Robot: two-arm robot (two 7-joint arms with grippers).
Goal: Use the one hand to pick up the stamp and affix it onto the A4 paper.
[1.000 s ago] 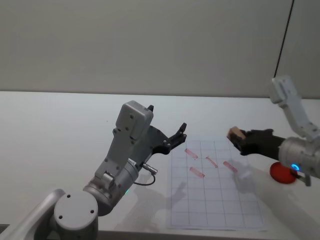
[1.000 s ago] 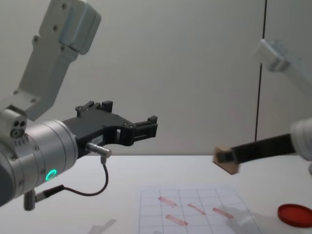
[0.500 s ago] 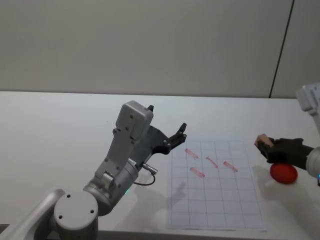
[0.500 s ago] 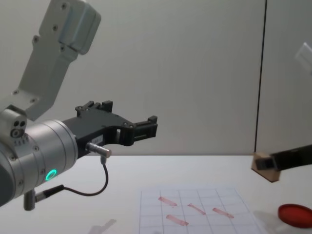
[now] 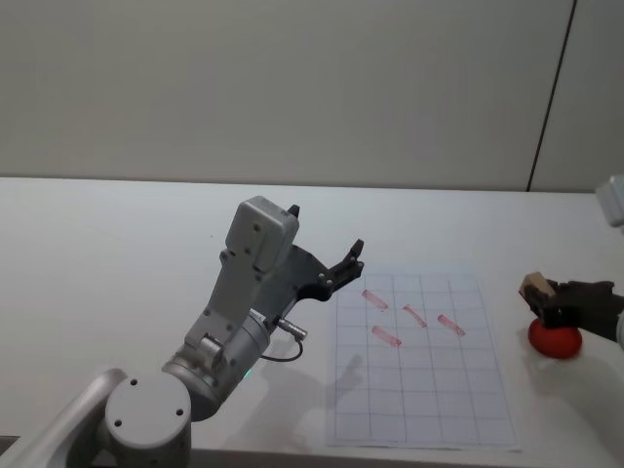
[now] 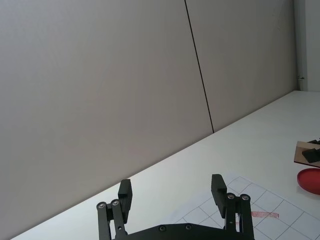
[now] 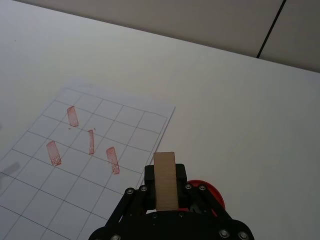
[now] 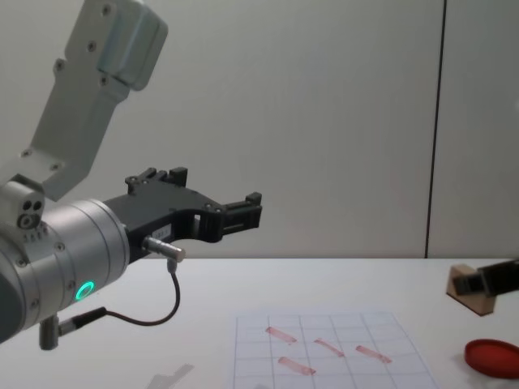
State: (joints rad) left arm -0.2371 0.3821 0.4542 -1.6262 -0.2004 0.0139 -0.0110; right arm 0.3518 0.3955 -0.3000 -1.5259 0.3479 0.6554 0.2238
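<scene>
- Looking down from the head view, the right gripper (image 5: 552,301) comes in from the right edge, clamped on the stamp (image 5: 534,286), a small tan wooden block. It hangs just above the round red ink pad (image 5: 555,340), off the right side of the A4 paper (image 5: 423,390). That position suggests the stamp is over the pad to take ink, not over the sheet to print. The paper lies flat on the white counter (image 5: 117,253) and carries four slanted reddish marks in its upper rows. The left gripper (image 5: 343,266) is raised beside the paper's left edge, fingers apart and empty, apparently parked clear of the work.
- Seen from the left wrist view, the left gripper's (image 6: 172,200) two black fingers stand spread with nothing between them. Far off at the edge, the stamp (image 6: 306,151) sits above the ink pad (image 6: 310,180), with a gap visible between them.
- From the right wrist view, the stamp (image 7: 164,179) stands upright between the jaws, held by its sides so that its printing face can point down. The ink pad (image 7: 212,194) peeks out directly beneath it, and the paper (image 7: 75,165) lies beside it.
- In the chest view, from the side, the stamp (image 8: 473,292) is tilted slightly and clearly held off the ink pad (image 8: 493,357). The left gripper (image 8: 235,212) hangs high over the counter, open.
</scene>
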